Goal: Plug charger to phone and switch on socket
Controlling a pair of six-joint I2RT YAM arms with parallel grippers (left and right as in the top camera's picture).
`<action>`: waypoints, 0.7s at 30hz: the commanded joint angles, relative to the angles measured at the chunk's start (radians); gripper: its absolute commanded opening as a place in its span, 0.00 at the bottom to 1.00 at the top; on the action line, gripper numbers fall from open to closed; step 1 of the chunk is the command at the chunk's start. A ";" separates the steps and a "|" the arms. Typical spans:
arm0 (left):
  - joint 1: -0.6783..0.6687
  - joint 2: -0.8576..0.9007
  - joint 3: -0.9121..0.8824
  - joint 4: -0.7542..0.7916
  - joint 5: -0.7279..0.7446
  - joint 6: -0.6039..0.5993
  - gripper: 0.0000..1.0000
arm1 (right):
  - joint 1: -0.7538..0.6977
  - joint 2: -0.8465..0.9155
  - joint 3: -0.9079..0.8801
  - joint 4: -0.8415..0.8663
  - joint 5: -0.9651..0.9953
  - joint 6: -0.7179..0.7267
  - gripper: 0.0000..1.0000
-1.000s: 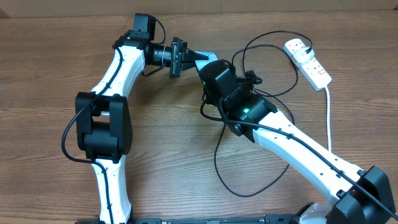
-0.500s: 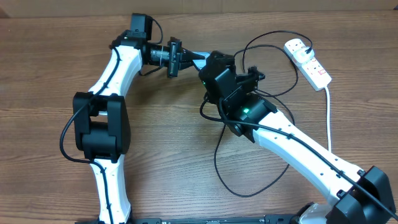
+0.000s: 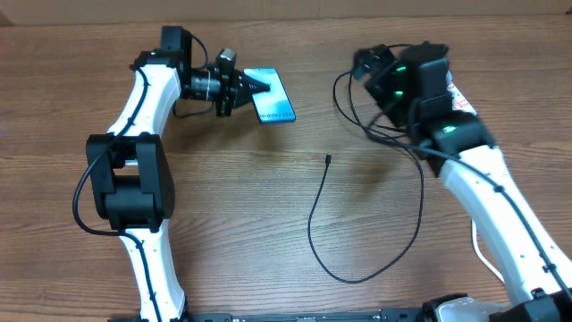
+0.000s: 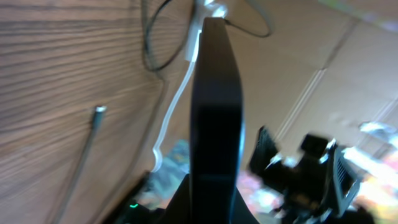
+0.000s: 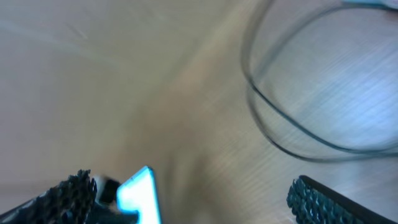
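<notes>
The left gripper (image 3: 250, 86) was clamped on one long side of the phone (image 3: 275, 97) at eleven o'clock on the table (image 3: 223, 224); the right gripper (image 5: 199, 198) hung wide apart and empty by the socket (image 3: 459, 101) at two o'clock. The connector tip (image 3: 329, 159) of the charger (image 3: 310, 231) lay loose near the middle, at five o'clock from the phone and well apart, so plugging-in and switching both looked undone.

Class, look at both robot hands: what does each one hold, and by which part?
The left hand grips the phone by the edge nearest it. The right hand is open and holds nothing.
</notes>
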 commanded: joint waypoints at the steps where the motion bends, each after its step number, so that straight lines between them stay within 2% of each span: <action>1: -0.032 -0.123 0.023 -0.115 -0.202 0.348 0.04 | -0.111 -0.001 0.019 -0.109 -0.298 -0.236 1.00; 4: -0.061 -0.241 0.023 -0.172 -0.415 0.444 0.04 | -0.153 -0.001 0.019 -0.217 -0.297 -0.236 1.00; 5: -0.097 -0.357 0.023 -0.182 -0.623 0.447 0.04 | -0.157 0.003 0.018 -0.263 -0.297 -0.235 1.00; 10: -0.175 -0.546 0.023 -0.173 -1.106 0.339 0.04 | -0.127 0.026 -0.002 -0.275 -0.285 -0.235 1.00; 12: -0.196 -0.586 0.023 -0.184 -1.235 0.312 0.04 | -0.106 0.042 -0.019 -0.274 -0.267 -0.236 1.00; 14: -0.206 -0.606 0.023 -0.207 -1.305 0.294 0.04 | -0.085 0.067 -0.022 -0.290 -0.250 -0.255 0.96; 17: -0.206 -0.602 0.019 -0.255 -1.347 0.262 0.04 | -0.045 0.130 -0.021 -0.330 -0.255 -0.330 0.77; 21: -0.202 -0.574 0.018 -0.299 -1.346 0.244 0.04 | 0.003 0.260 0.024 -0.475 -0.290 -0.463 0.80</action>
